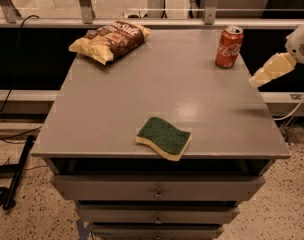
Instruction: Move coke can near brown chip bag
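The red coke can stands upright near the far right corner of the grey cabinet top. The brown chip bag lies at the far left corner, dark brown front up, with yellow ends. My gripper comes in from the right edge of the view, cream-coloured and pointing down-left, just right of and nearer than the can, over the table's right edge. It holds nothing.
A green and yellow sponge lies near the front edge, a little right of centre. Drawers sit below the top. A metal rail runs behind the table. Cables lie on the floor at the left.
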You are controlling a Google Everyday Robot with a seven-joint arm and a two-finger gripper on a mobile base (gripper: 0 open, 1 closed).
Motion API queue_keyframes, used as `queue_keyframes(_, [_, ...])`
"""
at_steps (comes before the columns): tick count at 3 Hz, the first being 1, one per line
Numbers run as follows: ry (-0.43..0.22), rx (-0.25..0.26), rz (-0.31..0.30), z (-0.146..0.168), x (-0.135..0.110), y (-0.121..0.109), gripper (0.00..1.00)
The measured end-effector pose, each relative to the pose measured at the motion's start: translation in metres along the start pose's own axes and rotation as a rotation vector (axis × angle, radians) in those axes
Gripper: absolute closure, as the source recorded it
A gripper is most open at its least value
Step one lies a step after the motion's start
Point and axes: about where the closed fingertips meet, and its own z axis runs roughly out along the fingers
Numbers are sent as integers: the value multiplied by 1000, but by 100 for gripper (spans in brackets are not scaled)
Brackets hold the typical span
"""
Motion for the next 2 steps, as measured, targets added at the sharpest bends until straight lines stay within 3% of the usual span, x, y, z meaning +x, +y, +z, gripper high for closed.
queue_keyframes(1, [-84, 34, 94, 26, -3, -30, 0])
queue_keyframes(2, [-241, 21, 157, 62, -25, -53, 0])
